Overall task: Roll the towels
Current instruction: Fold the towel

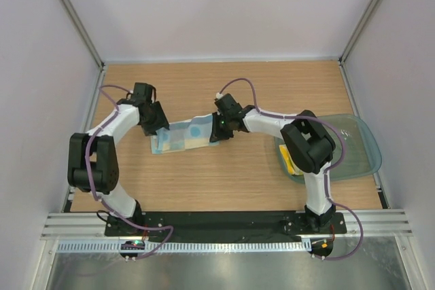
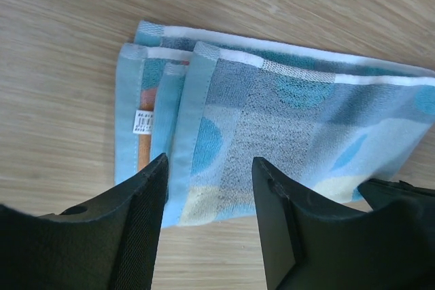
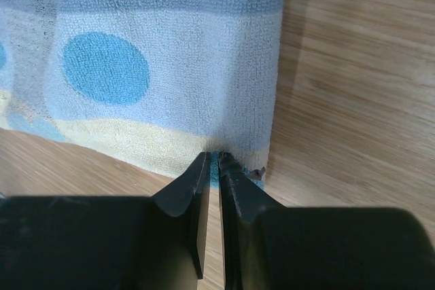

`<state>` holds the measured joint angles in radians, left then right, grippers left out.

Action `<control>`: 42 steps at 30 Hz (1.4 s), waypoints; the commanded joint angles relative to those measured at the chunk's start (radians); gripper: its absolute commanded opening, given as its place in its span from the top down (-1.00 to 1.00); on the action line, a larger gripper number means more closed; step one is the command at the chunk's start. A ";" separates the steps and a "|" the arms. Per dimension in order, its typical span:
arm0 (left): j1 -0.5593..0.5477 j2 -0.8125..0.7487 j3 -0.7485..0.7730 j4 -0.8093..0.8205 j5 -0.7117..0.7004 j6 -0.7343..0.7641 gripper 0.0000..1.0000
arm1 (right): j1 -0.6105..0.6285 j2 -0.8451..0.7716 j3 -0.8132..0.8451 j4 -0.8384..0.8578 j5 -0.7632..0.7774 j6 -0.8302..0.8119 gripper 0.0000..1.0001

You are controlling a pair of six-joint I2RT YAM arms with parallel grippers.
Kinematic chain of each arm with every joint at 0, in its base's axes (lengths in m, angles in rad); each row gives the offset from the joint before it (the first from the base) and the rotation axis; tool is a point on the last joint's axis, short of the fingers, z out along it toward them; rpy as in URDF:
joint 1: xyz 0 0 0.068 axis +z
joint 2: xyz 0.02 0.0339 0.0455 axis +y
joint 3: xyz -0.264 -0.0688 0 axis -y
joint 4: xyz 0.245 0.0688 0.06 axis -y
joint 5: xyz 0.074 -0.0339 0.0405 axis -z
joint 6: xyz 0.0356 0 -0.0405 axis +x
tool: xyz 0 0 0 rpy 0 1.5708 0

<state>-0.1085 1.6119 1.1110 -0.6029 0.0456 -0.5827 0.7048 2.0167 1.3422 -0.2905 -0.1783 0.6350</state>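
Note:
The light blue towel (image 1: pixel 182 136) lies folded into a long strip on the table between my two grippers. It also shows in the left wrist view (image 2: pixel 272 113), with its left end folded over in layers, and in the right wrist view (image 3: pixel 163 66) with blue spots. My left gripper (image 1: pixel 155 121) is open just above the strip's left end (image 2: pixel 207 168), holding nothing. My right gripper (image 1: pixel 219 130) is shut on the near edge of the strip's right end (image 3: pixel 216 161). The yellow towel (image 1: pixel 288 159) lies in the plastic tub, mostly hidden by my right arm.
A clear bluish plastic tub (image 1: pixel 357 147) stands at the right edge of the wooden table (image 1: pixel 204 181). White walls enclose the table on three sides. The arm bases are at the near edge.

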 commanded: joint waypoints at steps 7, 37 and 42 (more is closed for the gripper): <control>-0.046 0.106 0.041 0.064 -0.075 -0.043 0.06 | -0.008 0.005 -0.017 0.014 -0.006 -0.050 0.67; -0.072 0.108 0.027 0.066 -0.159 -0.045 0.95 | -0.011 0.013 -0.029 -0.024 -0.018 -0.066 0.73; -0.074 0.063 0.035 0.031 -0.227 -0.039 1.00 | -0.011 0.008 -0.043 -0.026 -0.016 -0.063 0.74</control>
<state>-0.1787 1.7329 1.1164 -0.5583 -0.1165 -0.6243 0.6968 2.0167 1.3243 -0.2764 -0.1986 0.5919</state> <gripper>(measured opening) 0.024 0.132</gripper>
